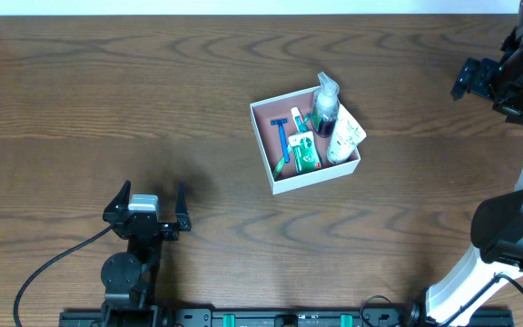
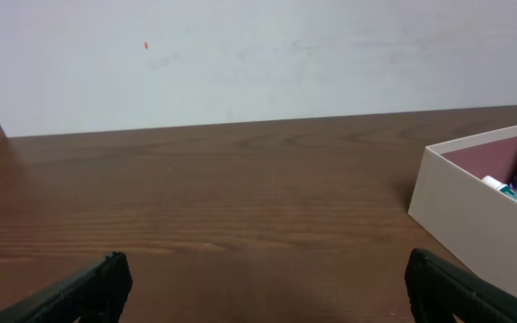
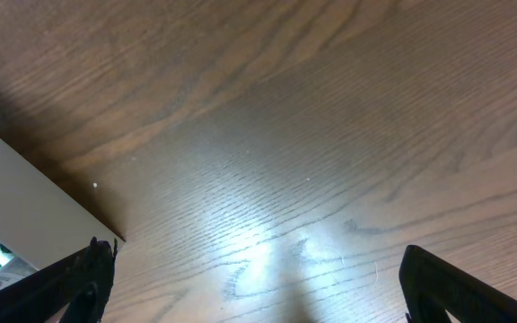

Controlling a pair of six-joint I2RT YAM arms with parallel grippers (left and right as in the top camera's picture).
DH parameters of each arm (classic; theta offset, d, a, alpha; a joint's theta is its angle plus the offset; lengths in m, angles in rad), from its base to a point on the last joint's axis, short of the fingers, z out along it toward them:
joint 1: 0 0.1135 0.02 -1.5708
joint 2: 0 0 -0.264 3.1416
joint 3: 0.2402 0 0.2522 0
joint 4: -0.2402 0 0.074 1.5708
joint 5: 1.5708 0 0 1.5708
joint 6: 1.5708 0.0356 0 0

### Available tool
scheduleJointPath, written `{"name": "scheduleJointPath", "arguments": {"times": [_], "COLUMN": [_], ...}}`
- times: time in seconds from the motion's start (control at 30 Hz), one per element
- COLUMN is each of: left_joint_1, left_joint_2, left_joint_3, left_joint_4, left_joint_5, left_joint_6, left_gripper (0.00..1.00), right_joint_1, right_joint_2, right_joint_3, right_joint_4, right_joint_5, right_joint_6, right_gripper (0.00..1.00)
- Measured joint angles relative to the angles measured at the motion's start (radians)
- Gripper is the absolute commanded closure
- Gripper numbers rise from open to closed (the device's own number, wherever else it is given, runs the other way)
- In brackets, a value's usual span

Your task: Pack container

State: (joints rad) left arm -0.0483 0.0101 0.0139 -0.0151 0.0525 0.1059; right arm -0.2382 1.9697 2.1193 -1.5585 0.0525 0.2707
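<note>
The container (image 1: 280,178), a square white-walled box with a pink-brown inside, sits right of the table's middle. It holds a blue razor (image 1: 282,136), a green toothpaste box (image 1: 304,152), a dark pump bottle (image 1: 325,107) and a white packet (image 1: 345,138). Its corner shows in the left wrist view (image 2: 460,202) and in the right wrist view (image 3: 25,202). My left gripper (image 1: 149,205) is open and empty at the front left, well above the wood (image 2: 263,287). My right gripper (image 1: 476,79) is open and empty at the far right, above bare table (image 3: 254,287).
The dark wooden table (image 1: 107,100) runs to a pale wall at the back in the left wrist view (image 2: 240,54). A black cable (image 1: 48,268) trails from the left gripper. The right arm's white base (image 1: 466,277) stands at the front right.
</note>
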Motion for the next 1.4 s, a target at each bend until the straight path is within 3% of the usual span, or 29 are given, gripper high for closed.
{"name": "scheduleJointPath", "arguments": {"times": [1.03,1.2,1.4], "left_joint_1": [0.0,0.0,0.0], "left_joint_2": [0.0,0.0,0.0], "left_joint_3": [0.0,0.0,0.0], "left_joint_4": [0.0,-0.001,-0.002], "left_joint_5": [0.0,0.0,0.0], "left_joint_6": [0.0,0.0,0.0], "left_gripper": [0.02,0.02,0.02], "right_joint_1": [0.004,0.041,0.118], "right_joint_2": [-0.014,-0.118,-0.408], "right_joint_3": [-0.002,-0.015,-0.13], "right_joint_4": [0.0,0.001,0.117], "right_joint_5": [0.002,0.042,0.074], "right_joint_6": [-0.001,-0.05,-0.116], "right_gripper": [0.01,0.01,0.01]}}
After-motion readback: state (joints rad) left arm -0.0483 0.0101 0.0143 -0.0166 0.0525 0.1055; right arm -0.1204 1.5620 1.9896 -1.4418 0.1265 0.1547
